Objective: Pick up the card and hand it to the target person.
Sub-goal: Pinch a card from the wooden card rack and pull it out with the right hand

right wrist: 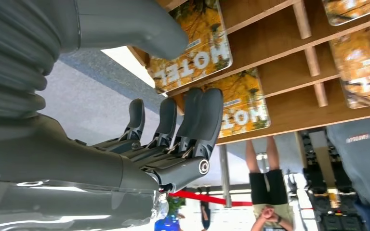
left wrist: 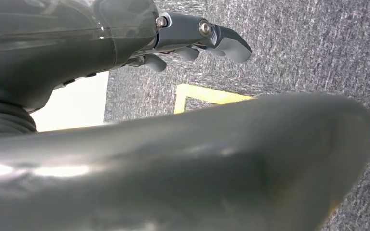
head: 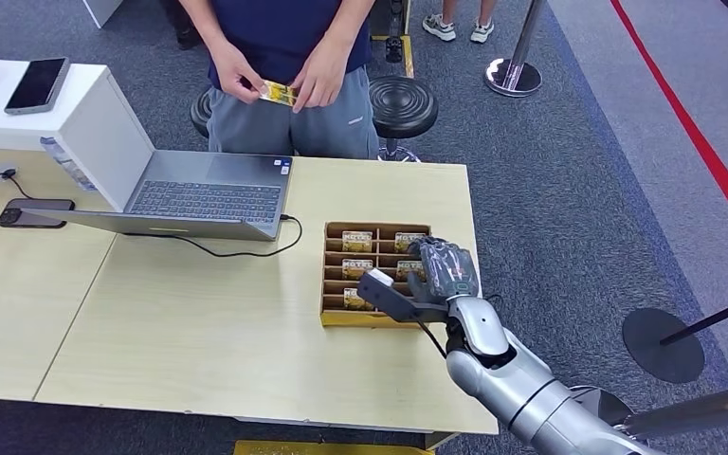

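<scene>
We saw the fingers (right wrist: 192, 120) of our right hand (head: 441, 270) spread apart and holding nothing, their tips just short of a hotel card (right wrist: 243, 108) lying flat in its slot; the thick thumb (right wrist: 125, 24) stood apart on the other side, above a neighbouring card (right wrist: 195, 57). That hand hovered over the right column of the wooden tray (head: 336, 318), which sat near the table (head: 199, 332) edge on the side away from the laptop (head: 204, 204). Further cards filled the tray's other slots.

We judged the card light, thin, stiff and glossy, so likely slippery against hard fingertips and awkward to lift while flat between dividers. In our view the best hold was a pinch on the card's exposed long edges, or a tip under its free end to tilt it up first.

Beyond the tray, the person (head: 284, 47) stood at the table's far side, already holding another card (head: 278, 93) in both hands. Our left hand (left wrist: 197, 36) hung over carpet, fingers loosely apart, empty.
</scene>
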